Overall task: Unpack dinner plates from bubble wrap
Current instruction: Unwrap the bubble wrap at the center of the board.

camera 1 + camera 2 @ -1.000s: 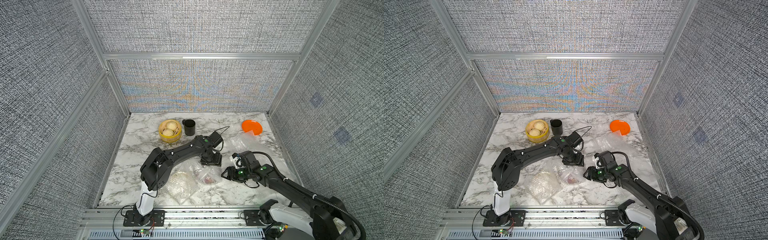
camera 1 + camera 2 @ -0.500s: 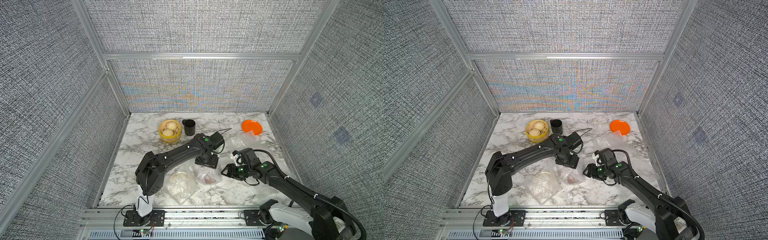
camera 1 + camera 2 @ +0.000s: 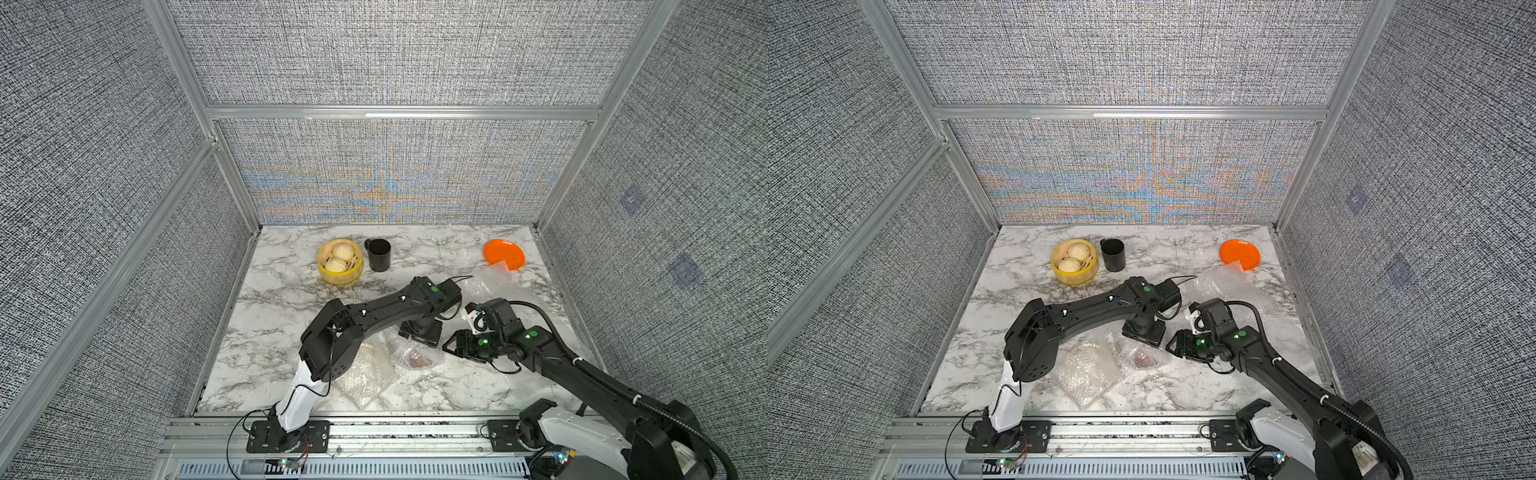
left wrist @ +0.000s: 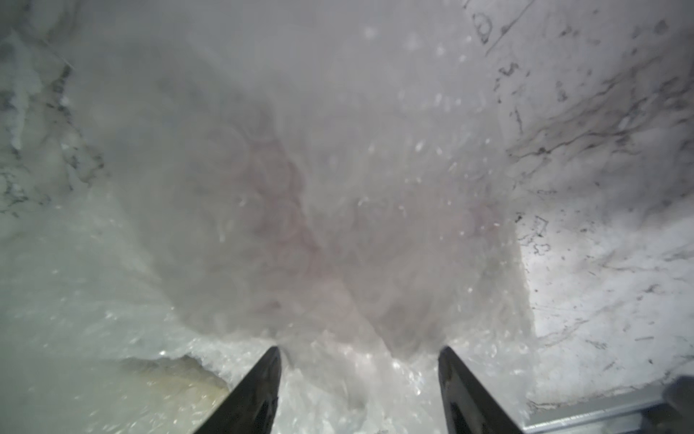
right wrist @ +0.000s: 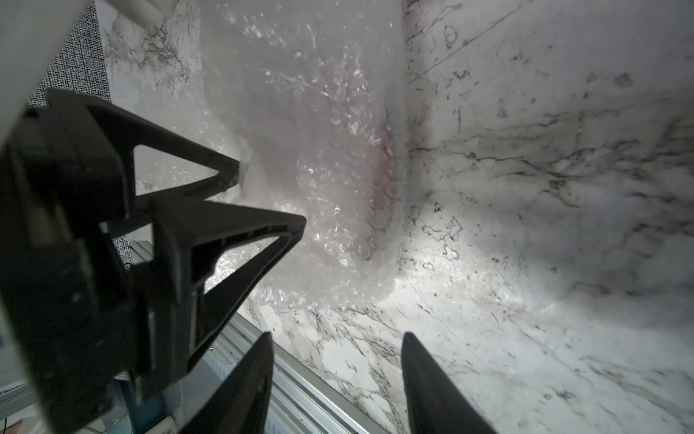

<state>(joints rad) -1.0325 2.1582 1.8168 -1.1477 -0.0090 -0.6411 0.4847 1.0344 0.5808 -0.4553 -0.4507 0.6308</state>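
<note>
A bare orange dinner plate (image 3: 503, 254) (image 3: 1240, 254) lies at the back right, with a loose sheet of bubble wrap (image 3: 486, 286) (image 3: 1221, 286) just in front of it. In both top views a dark red plate (image 3: 415, 355) (image 3: 1144, 357) sits wrapped near the middle front. A cream plate (image 3: 365, 374) (image 3: 1088, 372) is wrapped to its left. My left gripper (image 3: 419, 332) (image 4: 358, 353) points down, open, its fingers (image 4: 263, 390) astride the wrap over the red plate (image 4: 300, 225). My right gripper (image 3: 451, 345) (image 5: 334, 349) hangs open and empty just right of that bundle (image 5: 383, 188).
A yellow steamer basket with buns (image 3: 340, 262) and a black cup (image 3: 379, 254) stand at the back middle. The metal rail (image 3: 374, 415) runs along the table's front edge, well clear of my right gripper. Grey walls close in three sides.
My left arm has swung its elbow and brought its gripper down and slightly nearer onto the red plate's wrap. The right gripper has barely moved.
</note>
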